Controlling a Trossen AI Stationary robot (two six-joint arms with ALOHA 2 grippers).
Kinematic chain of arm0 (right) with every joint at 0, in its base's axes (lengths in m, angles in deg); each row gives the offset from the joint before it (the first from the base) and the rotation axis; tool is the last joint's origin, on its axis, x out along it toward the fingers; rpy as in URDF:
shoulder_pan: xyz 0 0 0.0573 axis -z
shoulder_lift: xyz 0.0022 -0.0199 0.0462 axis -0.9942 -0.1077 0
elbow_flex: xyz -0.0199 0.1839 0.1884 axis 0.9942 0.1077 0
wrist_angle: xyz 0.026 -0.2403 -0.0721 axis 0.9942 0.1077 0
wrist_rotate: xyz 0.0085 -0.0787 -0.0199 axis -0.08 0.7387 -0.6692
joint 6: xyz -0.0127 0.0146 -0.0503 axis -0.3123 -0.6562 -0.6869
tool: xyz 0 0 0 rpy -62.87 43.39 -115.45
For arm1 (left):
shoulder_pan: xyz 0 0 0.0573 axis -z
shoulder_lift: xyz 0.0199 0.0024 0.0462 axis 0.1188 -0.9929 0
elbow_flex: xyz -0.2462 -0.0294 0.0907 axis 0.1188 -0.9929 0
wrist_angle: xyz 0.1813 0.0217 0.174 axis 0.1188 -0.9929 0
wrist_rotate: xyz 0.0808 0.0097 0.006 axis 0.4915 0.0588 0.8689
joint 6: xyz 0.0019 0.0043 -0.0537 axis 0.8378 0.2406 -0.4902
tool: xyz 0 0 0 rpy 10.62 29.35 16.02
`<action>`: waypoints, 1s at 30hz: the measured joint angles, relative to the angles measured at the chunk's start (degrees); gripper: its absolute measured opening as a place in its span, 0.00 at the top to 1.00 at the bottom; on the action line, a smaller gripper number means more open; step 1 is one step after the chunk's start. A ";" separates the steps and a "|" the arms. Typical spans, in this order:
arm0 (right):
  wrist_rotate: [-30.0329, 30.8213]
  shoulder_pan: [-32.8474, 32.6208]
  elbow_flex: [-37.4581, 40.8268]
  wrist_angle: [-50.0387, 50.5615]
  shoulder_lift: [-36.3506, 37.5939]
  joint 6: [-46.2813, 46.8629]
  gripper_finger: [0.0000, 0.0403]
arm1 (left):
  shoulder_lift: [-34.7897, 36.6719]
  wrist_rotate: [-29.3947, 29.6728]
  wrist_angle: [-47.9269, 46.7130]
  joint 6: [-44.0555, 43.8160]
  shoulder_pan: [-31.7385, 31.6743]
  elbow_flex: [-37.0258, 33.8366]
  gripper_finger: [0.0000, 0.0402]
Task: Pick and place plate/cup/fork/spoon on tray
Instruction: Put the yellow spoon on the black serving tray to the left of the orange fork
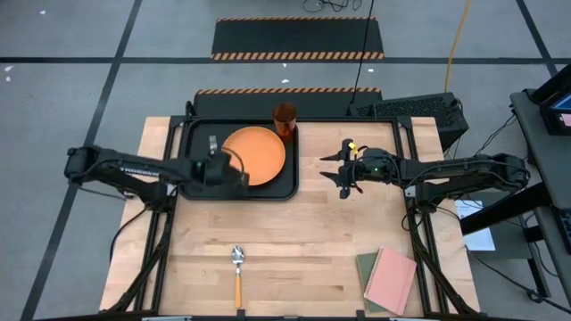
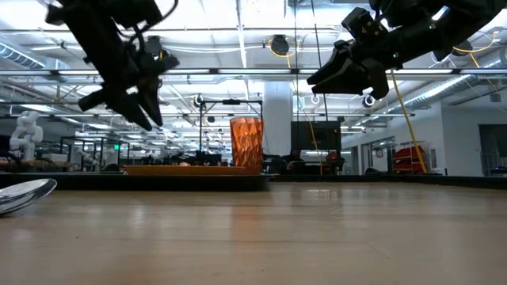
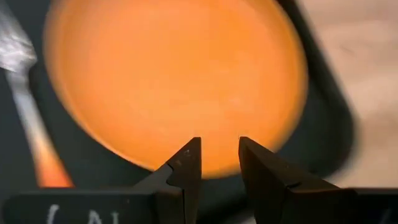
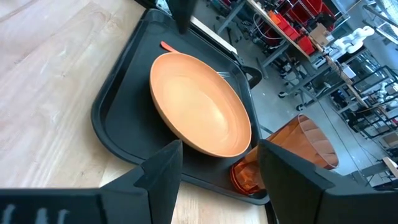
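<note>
The black tray (image 1: 192, 183) lies at the table's far left. On it rest the orange plate (image 1: 259, 153), the fork (image 1: 213, 143) to the plate's left, and the upright orange-red cup (image 1: 285, 116) at its far right corner. The spoon (image 1: 238, 267) lies flat on the wood near the front edge, bowl toward the tray. My left gripper (image 3: 219, 146) hangs open over the plate's near left rim with nothing between its fingers. To the right of the tray, my right gripper (image 1: 337, 174) hovers open and empty above the table, facing the tray (image 4: 124, 106).
A pink notebook (image 1: 390, 279) on a green one lies at the near right corner. A dark keyboard-like box (image 1: 410, 111) sits at the far right edge. Bare wood stretches between the tray and the spoon.
</note>
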 joint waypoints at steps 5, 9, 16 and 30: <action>0.00 -0.02 0.00 0.30 0.00 0.57 0.50 | -0.48 0.32 2.17 -8.96 10.73 0.00 0.72; 0.00 -0.02 0.00 0.92 0.00 2.16 0.50 | -1.40 0.33 3.08 -16.31 17.79 0.56 0.72; -0.02 -0.15 0.00 2.00 0.00 5.31 0.50 | -7.94 -1.02 0.14 -21.15 25.53 9.10 0.72; 0.00 -0.92 0.00 4.13 0.00 8.14 0.50 | -29.63 -10.08 -21.98 -34.62 33.09 38.41 0.72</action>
